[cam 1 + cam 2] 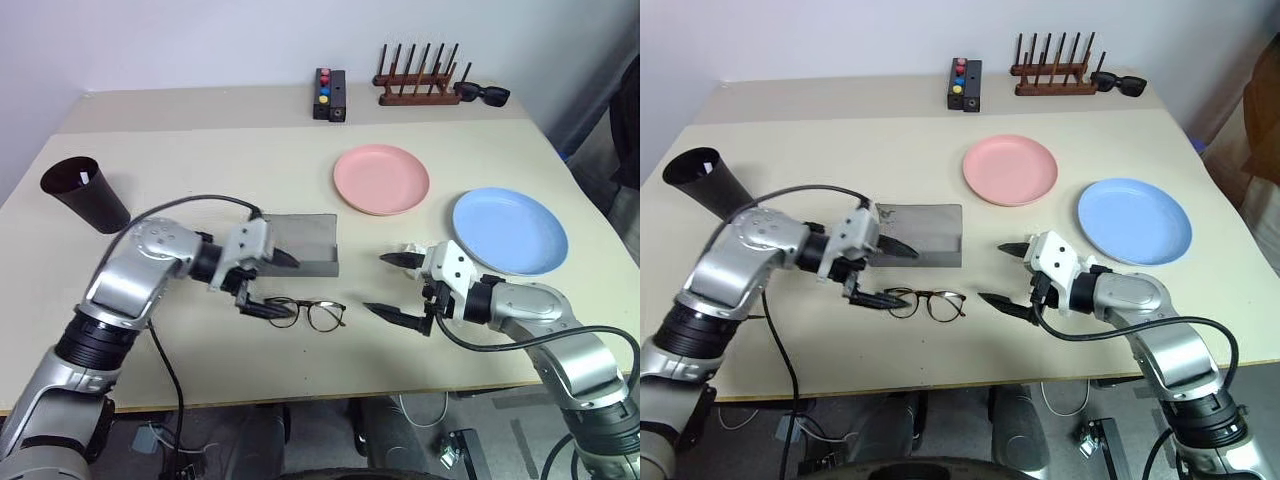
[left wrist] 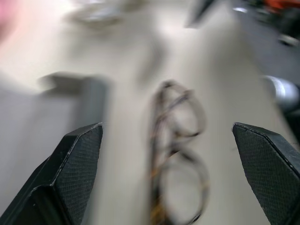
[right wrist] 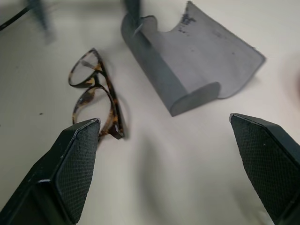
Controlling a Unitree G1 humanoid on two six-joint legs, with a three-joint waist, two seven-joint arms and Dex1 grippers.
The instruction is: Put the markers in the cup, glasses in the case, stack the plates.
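While both grippers hang open, the glasses [image 1: 308, 312] lie on the table [image 1: 200, 160] just before the open case [image 1: 305, 245], between left gripper [image 1: 268, 283] and right gripper [image 1: 398, 287]. Light, thin-framed and likely fragile, they look best pinched at the bridge.

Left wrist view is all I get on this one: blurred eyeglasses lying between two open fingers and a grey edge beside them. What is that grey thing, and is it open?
Observer: It is the grey case, lying open on the table, just beyond the glasses.
Operator: Where is the other arm?
Observer: The right gripper hangs open on the other side of the glasses, pointing toward them, holding nothing.
Operator: Are the plates stacked yet?
Observer: No. The pink plate and the blue plate lie apart, side by side.
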